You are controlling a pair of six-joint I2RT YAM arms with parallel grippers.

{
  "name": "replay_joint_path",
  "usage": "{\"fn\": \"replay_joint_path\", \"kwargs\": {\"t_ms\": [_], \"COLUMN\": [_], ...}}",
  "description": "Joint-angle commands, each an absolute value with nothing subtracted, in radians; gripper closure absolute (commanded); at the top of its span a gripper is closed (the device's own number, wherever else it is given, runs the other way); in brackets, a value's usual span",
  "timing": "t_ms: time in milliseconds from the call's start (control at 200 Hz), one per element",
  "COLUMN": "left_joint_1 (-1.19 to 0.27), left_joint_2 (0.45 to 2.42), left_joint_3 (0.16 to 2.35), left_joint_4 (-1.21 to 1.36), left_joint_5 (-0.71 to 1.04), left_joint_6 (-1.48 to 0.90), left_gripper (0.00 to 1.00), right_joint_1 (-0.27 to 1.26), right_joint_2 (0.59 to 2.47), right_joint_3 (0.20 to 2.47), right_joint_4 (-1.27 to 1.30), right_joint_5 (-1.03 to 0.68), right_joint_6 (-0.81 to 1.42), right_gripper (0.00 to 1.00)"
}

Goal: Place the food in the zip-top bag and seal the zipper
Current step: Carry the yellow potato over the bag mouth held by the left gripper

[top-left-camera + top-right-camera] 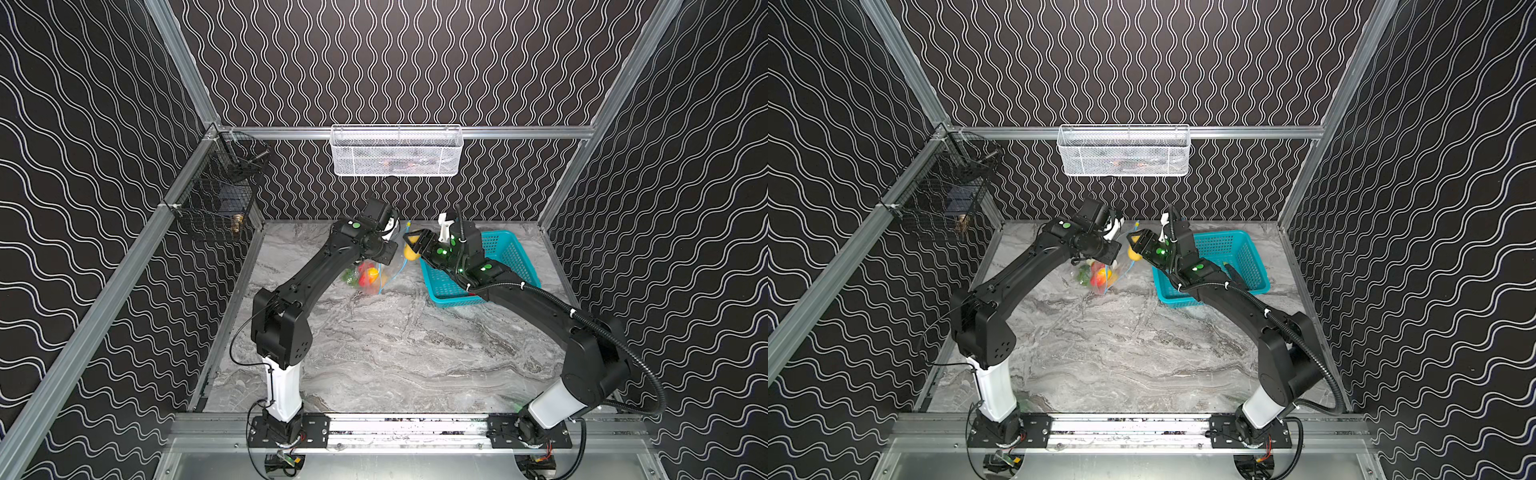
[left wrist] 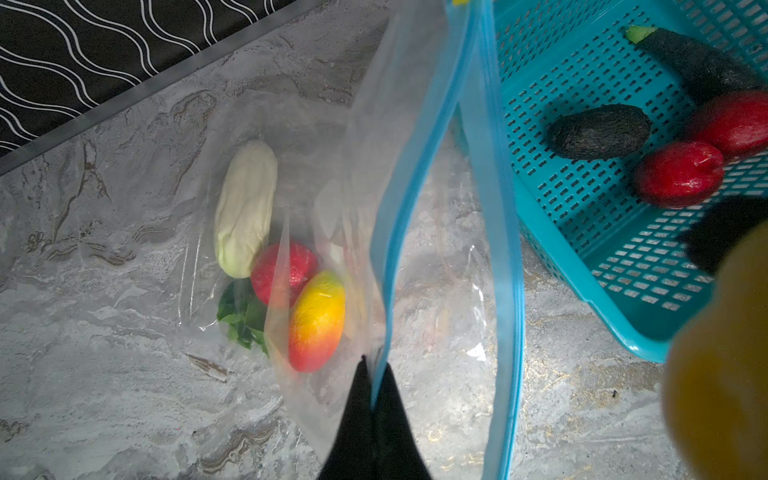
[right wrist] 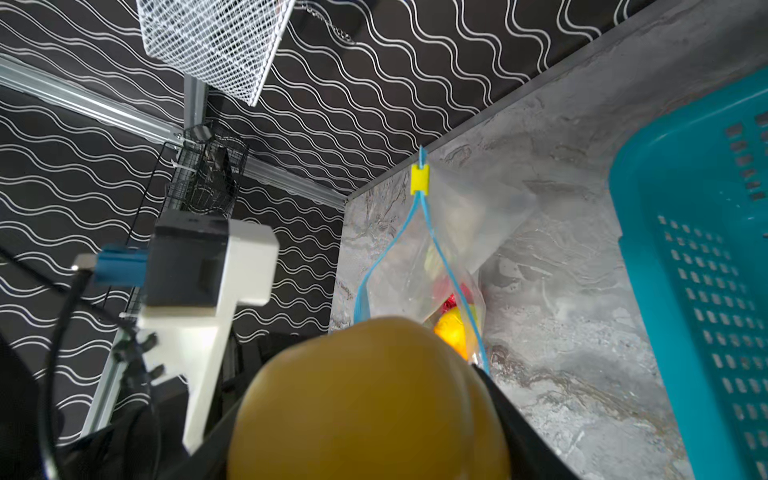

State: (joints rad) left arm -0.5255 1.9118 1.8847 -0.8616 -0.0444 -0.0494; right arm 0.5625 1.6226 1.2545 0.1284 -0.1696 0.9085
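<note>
The clear zip-top bag [image 2: 374,124] hangs open over the marble table. My left gripper [image 2: 376,374] is shut on one side of its light-blue zipper [image 2: 419,174]. The yellow slider [image 3: 419,180] sits at the strip's far end. Inside the bag lie a white oblong piece [image 2: 245,208], a red fruit [image 2: 282,270] and an orange-red one [image 2: 318,320]. My right gripper [image 3: 365,386] is shut on the yellow potato-like food [image 3: 357,415] and holds it just to the right of the bag's mouth, as both top views show [image 1: 410,252]. Two red fruits [image 2: 679,174] and two dark pieces [image 2: 598,131] lie in the basket.
The teal perforated basket [image 1: 511,253] stands right of the bag, under my right arm. A white mesh basket [image 1: 397,151] hangs on the rear wall. A black wire basket [image 1: 216,199] hangs on the left wall.
</note>
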Motion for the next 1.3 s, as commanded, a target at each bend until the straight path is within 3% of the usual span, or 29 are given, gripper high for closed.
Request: {"fn": "replay_joint_path", "kwargs": {"t_ms": [0,486,1296], "left_joint_1": [-0.525,-0.525,-0.525], "left_joint_2": [1.911,1.91,1.938], "left_joint_3": [1.898,1.906,1.955], "left_joint_4": [-0.867,-0.873,-0.894], "left_joint_5": [-0.038,-0.031,-0.009], "left_joint_6": [-0.059,-0.057,-0.069], "left_gripper": [1.0,1.0,1.0], "right_joint_1": [0.572,0.6,0.612], "right_joint_2": [1.639,1.765,1.793], "right_joint_3": [1.246,1.32,1.291], "right_joint_4": [0.208,0.236,0.212], "right_joint_5": [-0.172,-0.212,-0.159], "right_joint_6": [0.934,0.974,0.973], "right_gripper": [0.6,0.62,0.64]}}
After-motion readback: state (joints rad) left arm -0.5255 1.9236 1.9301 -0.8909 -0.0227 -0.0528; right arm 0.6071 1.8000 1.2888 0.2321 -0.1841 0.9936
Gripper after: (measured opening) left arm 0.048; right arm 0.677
